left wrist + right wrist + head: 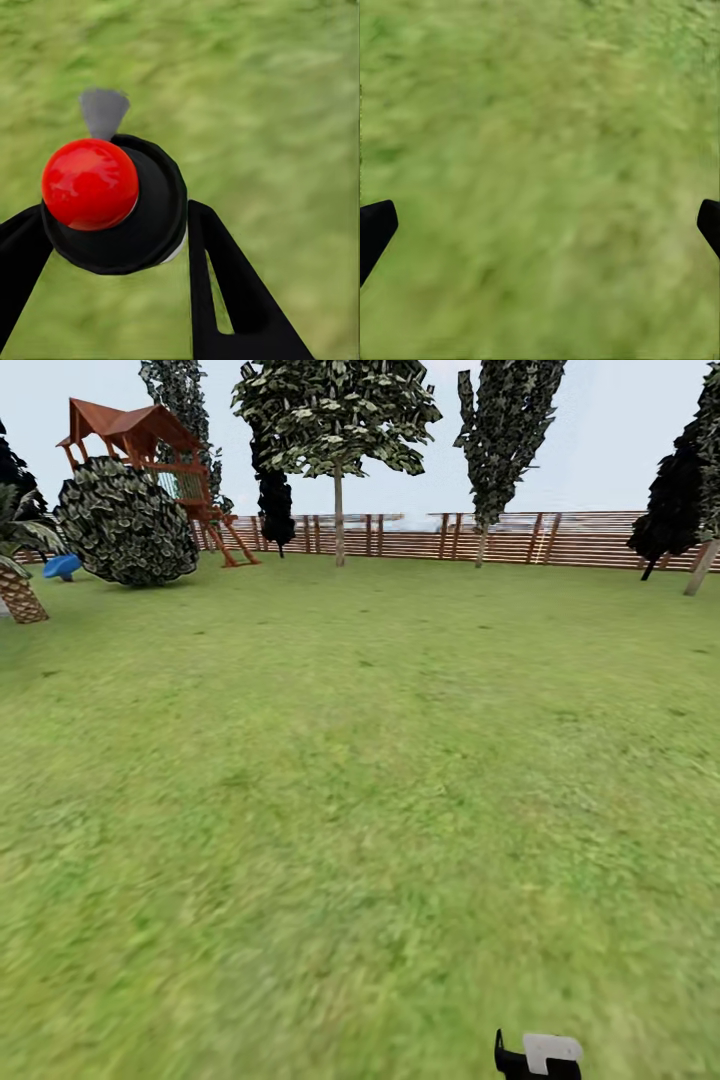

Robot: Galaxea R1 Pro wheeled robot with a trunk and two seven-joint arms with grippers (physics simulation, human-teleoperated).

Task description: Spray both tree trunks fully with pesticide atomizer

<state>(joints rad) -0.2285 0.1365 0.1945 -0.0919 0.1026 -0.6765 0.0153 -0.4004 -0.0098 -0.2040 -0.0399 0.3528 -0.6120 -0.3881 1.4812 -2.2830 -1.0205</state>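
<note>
Head view: the garden is a wide green grass floor [360, 780] bounded by a brown slatted wooden fence [560, 538]. Two tall trees with pale grey-tan trunks stand at the fence line, well apart from the robot and ahead of it: one left of centre [338, 420] with its straight bare trunk [339, 520], one right of centre [505, 420]. A round dark shrub [125, 522] and a red-brown wooden play tower [150, 450] stand at the far left. At the bottom edge, right of centre, a black part with a pale grey plate [540, 1055] shows; which arm it belongs to cannot be told.

Left wrist view: the left claw [120, 240] pinches the pesticide atomizer [112, 206], a small dark round bottle with a glossy red top. One black finger [225, 292] presses its side and the opposite finger touches the other side. The bottle's long axis runs roughly along the fingers, red top toward the camera. A grey wedge shows beyond it, over grass.

Right wrist view: the right claw [540, 225] is spread wide, its two black fingertips [375, 229] at opposite picture edges, holding nothing, above blurred grass.

Judgement: the atomizer is in hand; the coming move depends on closing the distance forward to the trunks.
</note>
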